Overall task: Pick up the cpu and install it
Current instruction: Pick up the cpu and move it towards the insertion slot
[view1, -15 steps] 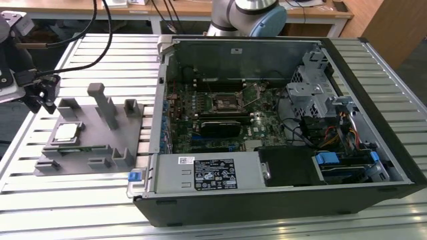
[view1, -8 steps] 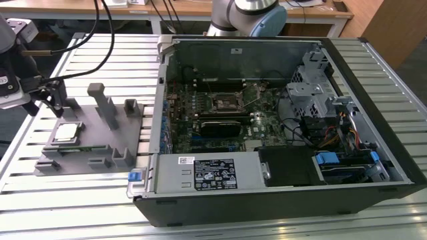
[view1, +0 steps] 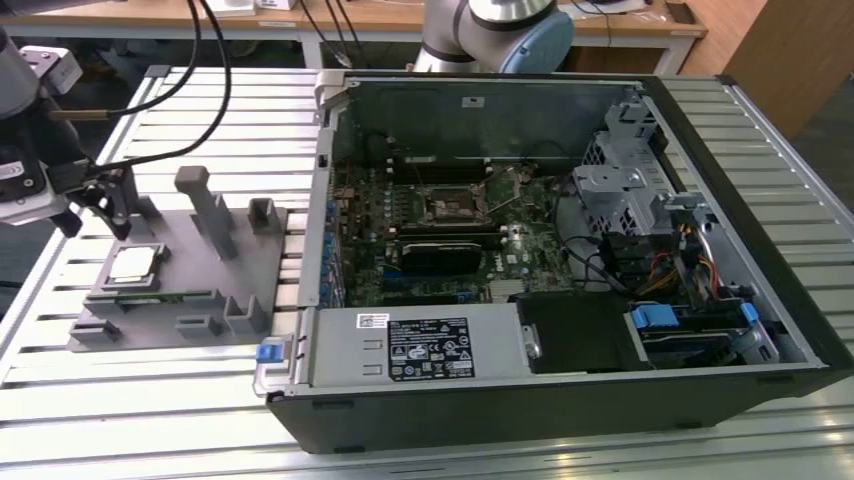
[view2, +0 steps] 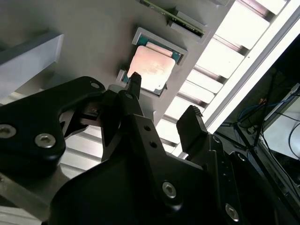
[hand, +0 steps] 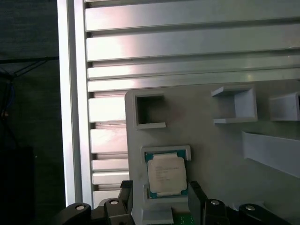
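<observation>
Two-fingered, spread open and empty, the tool hovers close above the cpu, whose fixture recess holds it flat for grasping, at the exterior view's left of the computer case.

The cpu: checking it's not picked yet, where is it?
On the exterior view's left, the cpu lies in a pocket of the grey fixture, next to the green memory stick, below the open gripper.
</observation>
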Motion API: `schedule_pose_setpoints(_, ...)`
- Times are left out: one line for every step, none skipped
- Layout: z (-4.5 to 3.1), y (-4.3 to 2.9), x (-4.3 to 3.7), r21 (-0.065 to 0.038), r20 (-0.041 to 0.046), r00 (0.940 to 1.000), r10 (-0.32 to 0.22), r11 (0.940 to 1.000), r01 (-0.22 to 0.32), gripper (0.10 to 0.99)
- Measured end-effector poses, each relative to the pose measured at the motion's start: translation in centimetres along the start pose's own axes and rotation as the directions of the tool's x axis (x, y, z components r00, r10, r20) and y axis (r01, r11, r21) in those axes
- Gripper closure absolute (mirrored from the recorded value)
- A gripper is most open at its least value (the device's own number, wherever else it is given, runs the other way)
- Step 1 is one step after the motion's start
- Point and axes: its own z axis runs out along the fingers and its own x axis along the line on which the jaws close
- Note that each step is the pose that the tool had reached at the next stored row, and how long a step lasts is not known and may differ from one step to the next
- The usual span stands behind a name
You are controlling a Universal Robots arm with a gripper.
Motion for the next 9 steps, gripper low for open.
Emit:
schedule_pose_setpoints(0.11,0.00,0.00,0.000,0.0000,1.0000,0.000,1.0000,0.000,0.498)
schedule_pose_setpoints(0.21,-0.01,-0.01,0.000,0.0001,1.0000,0.000,1.0000,0.000,0.498)
schedule_pose_setpoints(0.31,-0.01,-0.01,0.000,0.0000,1.0000,0.000,1.0000,0.000,0.498)
schedule_pose_setpoints(0.41,-0.01,-0.02,0.000,0.0000,1.0000,0.000,1.0000,0.000,0.498)
schedule_pose_setpoints(0.52,-0.02,-0.02,0.000,0.0000,1.0000,0.000,1.0000,0.000,0.498)
schedule_pose_setpoints(0.63,-0.02,-0.02,0.000,0.0000,1.0000,0.000,1.0000,0.000,0.498)
schedule_pose_setpoints(0.75,-0.03,-0.03,0.000,0.0000,1.0000,0.000,1.0000,0.000,0.498)
schedule_pose_setpoints(0.88,-0.03,-0.03,0.000,0.0000,1.0000,0.000,1.0000,0.000,0.498)
schedule_pose_setpoints(1.02,-0.03,-0.04,0.000,0.0001,1.0000,0.000,1.0000,0.000,0.498)
